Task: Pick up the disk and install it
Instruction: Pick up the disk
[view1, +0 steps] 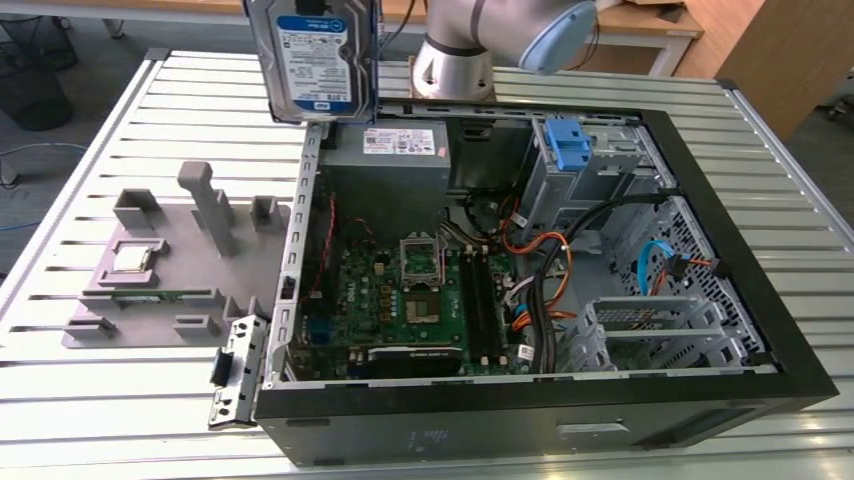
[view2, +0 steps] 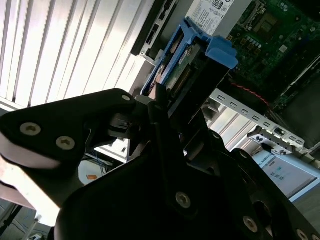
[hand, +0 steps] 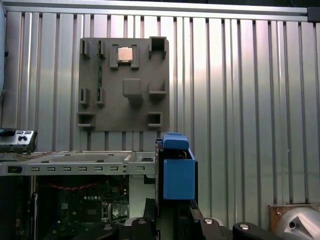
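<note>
Silver disk (view1: 316, 60), exterior view: held clear of the slatted metal table (view1: 120, 400), it hangs upright with its white-and-blue label facing my camera, above the corner of the open computer case (view1: 747, 330) nearest the power supply (view1: 387, 150).
Arm (view1: 461, 55), exterior view: I see it standing just behind the case, beside the raised disk.
Drive bay, exterior view: a bare blue bracket (view1: 567, 145) sits at the case's far side, well apart from the disk.
Fixture plate (view1: 174, 290), exterior view: grey, flat on the table to the exterior view's left of the case, with a small square chip (view1: 130, 260) seated in it.
Gripper (view2: 162, 107), second wrist view: its black fingers (view2: 90, 115) are clamped on the near end of the disk (view2: 182, 70), with the jaws holding it by the blue carrier frame. The motherboard (view2: 280, 30) lies beyond.
Disk (hand: 178, 180), first wrist view: I see it edge-on in the gripper (hand: 172, 215), blue frame uppermost, beside the case's open metal edge (hand: 75, 162).
Plate (hand: 123, 95), first wrist view: flat on the table beyond the disk, well apart from it, still carrying the chip (hand: 125, 54).
</note>
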